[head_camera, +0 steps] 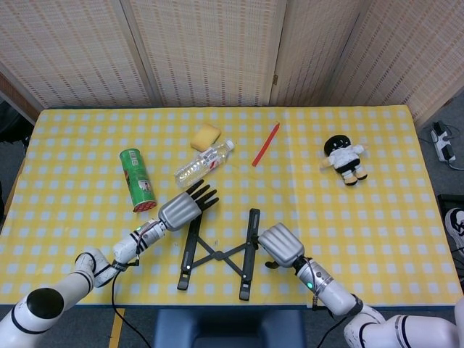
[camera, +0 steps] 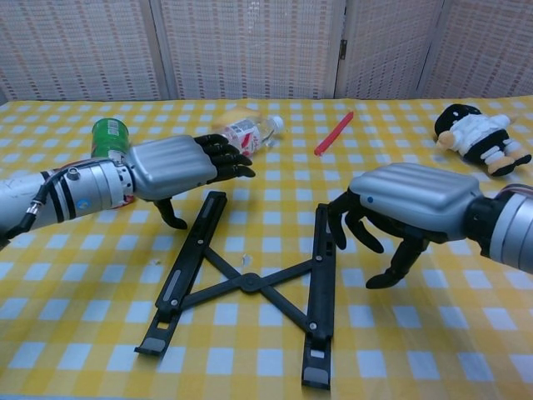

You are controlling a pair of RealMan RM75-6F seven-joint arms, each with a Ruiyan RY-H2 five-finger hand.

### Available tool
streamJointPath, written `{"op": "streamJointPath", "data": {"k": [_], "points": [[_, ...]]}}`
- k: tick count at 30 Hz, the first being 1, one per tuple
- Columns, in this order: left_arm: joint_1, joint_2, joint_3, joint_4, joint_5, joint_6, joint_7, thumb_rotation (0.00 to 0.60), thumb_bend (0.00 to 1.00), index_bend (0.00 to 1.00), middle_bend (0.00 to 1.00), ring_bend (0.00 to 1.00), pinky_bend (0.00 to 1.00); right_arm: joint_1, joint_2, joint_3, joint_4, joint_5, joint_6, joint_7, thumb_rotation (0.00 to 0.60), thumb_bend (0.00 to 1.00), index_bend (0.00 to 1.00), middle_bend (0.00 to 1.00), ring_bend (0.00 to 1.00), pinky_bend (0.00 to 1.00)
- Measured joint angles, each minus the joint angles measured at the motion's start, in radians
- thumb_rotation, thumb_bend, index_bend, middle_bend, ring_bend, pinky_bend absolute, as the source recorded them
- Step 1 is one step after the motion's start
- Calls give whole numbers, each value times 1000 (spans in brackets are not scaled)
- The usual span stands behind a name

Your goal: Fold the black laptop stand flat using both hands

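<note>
The black laptop stand (head_camera: 217,252) (camera: 250,279) lies spread on the yellow checked cloth, two long bars joined by a crossed link. My left hand (head_camera: 185,207) (camera: 179,165) hovers over the far end of the left bar, fingers stretched forward and thumb hanging down beside the bar, holding nothing. My right hand (head_camera: 278,245) (camera: 408,208) sits just right of the right bar, fingers curled downward near the bar; they hold nothing.
A green can (head_camera: 137,179) (camera: 108,133) lies left of the left hand. A clear water bottle (head_camera: 204,161) (camera: 241,137) and a yellow sponge (head_camera: 205,135) lie behind the stand. A red pen (head_camera: 265,144) (camera: 333,133) and a plush doll (head_camera: 346,159) (camera: 476,137) lie further right.
</note>
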Motion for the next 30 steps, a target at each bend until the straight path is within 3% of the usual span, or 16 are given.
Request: {"op": "streamJointPath", "data": {"k": [30], "points": [[-2,-14,35,1,-29,26,-15,600,95,40,69,19,0,23,-173,-35,203,-59,28,-63,600,0,524,776,835,755]]}}
